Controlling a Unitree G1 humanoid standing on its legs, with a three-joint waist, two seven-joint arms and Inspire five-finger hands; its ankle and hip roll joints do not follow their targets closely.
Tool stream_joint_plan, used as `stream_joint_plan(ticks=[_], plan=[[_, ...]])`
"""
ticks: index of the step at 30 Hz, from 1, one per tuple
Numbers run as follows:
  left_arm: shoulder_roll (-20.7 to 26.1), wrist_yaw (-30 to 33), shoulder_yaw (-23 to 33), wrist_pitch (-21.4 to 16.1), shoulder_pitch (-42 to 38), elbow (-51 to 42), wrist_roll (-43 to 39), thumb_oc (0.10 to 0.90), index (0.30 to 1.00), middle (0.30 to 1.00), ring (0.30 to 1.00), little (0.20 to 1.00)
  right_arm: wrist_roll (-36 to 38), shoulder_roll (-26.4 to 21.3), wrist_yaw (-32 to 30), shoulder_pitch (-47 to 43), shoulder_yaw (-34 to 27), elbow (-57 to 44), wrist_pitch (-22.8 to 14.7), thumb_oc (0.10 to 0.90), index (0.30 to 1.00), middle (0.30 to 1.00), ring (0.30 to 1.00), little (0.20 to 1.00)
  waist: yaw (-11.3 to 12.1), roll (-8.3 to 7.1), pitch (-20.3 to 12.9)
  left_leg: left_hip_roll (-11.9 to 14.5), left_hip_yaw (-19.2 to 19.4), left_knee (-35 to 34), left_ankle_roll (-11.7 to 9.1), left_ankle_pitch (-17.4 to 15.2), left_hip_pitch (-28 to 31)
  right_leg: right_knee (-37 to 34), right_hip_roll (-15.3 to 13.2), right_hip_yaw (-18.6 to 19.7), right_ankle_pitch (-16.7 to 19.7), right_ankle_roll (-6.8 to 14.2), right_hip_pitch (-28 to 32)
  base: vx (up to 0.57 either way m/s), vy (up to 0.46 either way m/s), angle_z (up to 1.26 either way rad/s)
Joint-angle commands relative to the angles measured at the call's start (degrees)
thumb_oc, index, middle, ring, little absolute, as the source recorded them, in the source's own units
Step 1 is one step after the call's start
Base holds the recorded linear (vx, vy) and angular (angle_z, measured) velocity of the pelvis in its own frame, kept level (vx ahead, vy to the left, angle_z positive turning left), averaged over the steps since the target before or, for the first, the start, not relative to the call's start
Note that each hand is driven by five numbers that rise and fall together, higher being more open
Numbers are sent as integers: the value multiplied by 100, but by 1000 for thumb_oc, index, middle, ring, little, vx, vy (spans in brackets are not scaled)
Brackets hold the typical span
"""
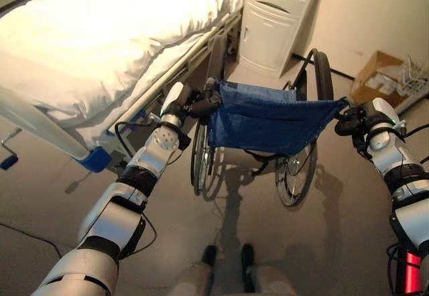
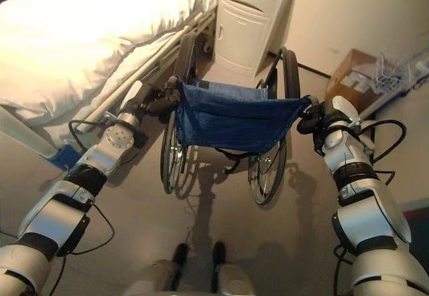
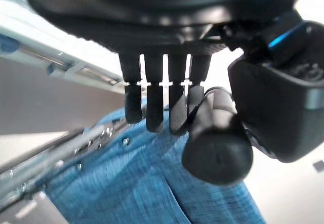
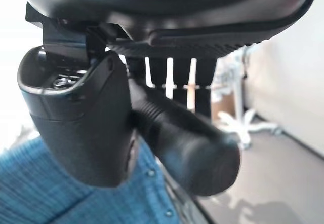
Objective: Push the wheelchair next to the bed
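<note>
A wheelchair with a blue fabric backrest [image 1: 268, 118] and black wheels [image 1: 295, 172] stands on the floor, facing away from me. Its left side is close to the bed [image 1: 87, 41], which has a white mattress and a metal rail. My left hand [image 1: 194, 103] is shut on the wheelchair's left push handle [image 3: 217, 150]. My right hand [image 1: 355, 118] is shut on the right push handle [image 4: 192, 148]. Each wrist view has the fingers curled over a black grip with blue fabric beneath.
A white bedside cabinet [image 1: 275, 21] stands just beyond the wheelchair, by the wall. A cardboard box [image 1: 379, 75] lies on the floor at the right, by a wire basket on a wheeled stand. Grey floor lies between me and the chair.
</note>
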Motion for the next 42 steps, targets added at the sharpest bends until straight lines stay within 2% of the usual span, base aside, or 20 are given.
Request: stream_joint_plan(ticks=[1,7,12,19,30,32,33,34,35,36,39,42], plan=[[186,-158,-891,284,787,134,494,400,300,300,300,300,-576,868,479,-418,842,-643,-915,400,300,300,300,300,412,-379,-18,534,547,-381,-61,-283,833,94,-496,-57,352,256,-637,223,-100,43],[117,180,-1038,281,386,380,365,400,300,300,300,300,-476,969,253,-455,779,-408,-794,400,300,300,300,300,142,-178,-2,795,935,-817,-269,24,977,50,-436,-395,185,116,-531,166,-76,42],[223,590,-969,183,167,514,266,400,300,300,300,300,-397,1135,152,-445,662,-251,-681,400,300,300,300,300,19,-101,-7,826,988,-1064,-328,76,1164,-62,-372,-336,216,103,-527,100,-10,18],[298,881,-865,186,-121,731,145,400,300,300,300,300,82,1415,-6,-388,455,-119,-205,400,300,300,300,300,-158,-71,-23,849,1117,-1203,-354,92,1341,-225,-275,-147,311,109,-499,96,8,5],[455,1030,-975,295,-699,868,-249,400,300,300,300,300,220,1407,-118,-762,520,-108,-375,400,300,300,300,300,-316,17,143,840,1230,-1170,-330,43,1288,-68,-243,-34,288,97,-748,23,32,-6],[460,1071,-966,226,-774,866,-351,400,300,300,300,300,315,1384,-170,-862,525,-110,-376,400,300,300,300,300,-320,34,175,838,1233,-1166,-342,38,1252,-57,-244,-48,273,82,-794,-23,13,1],[466,1134,-971,184,-816,821,-505,400,300,300,300,300,430,1369,-268,-929,533,-122,-516,400,300,300,300,300,-316,55,192,841,1238,-1174,-359,39,1234,-52,-250,-70,266,66,-830,-57,30,3],[477,1153,-959,125,-839,816,-641,483,425,425,425,425,488,1356,-345,-960,515,-124,-573,800,900,900,900,900,-315,64,193,833,1231,-1179,-363,34,1224,-47,-250,-83,257,54,-847,-54,33,4],[466,1170,-942,79,-824,811,-664,604,606,606,606,606,497,1352,-378,-953,497,-156,-587,800,900,900,900,900,-319,68,197,830,1231,-1176,-364,29,1222,-44,-252,-86,254,50,-848,-33,33,6],[439,1199,-893,-69,-752,788,-590,800,900,900,900,900,561,1349,-460,-892,454,-240,-654,800,900,900,900,900,-324,73,196,825,1229,-1165,-370,21,1223,-44,-254,-97,247,37,-840,-13,35,3],[395,1418,-824,-448,-431,680,-560,800,900,900,900,900,658,1355,-541,-621,354,-488,-659,800,900,900,900,900,-317,54,160,791,1186,-1145,-366,-15,1286,-71,-258,-90,248,27,-756,25,48,-11],[343,1644,-726,-647,-129,563,-647,800,900,900,900,900,639,1331,-545,-305,266,-666,-708,800,900,900,900,900,-332,15,89,794,1204,-1097,-356,-53,1378,-84,-261,-53,245,29,-633,60,53,-7]])
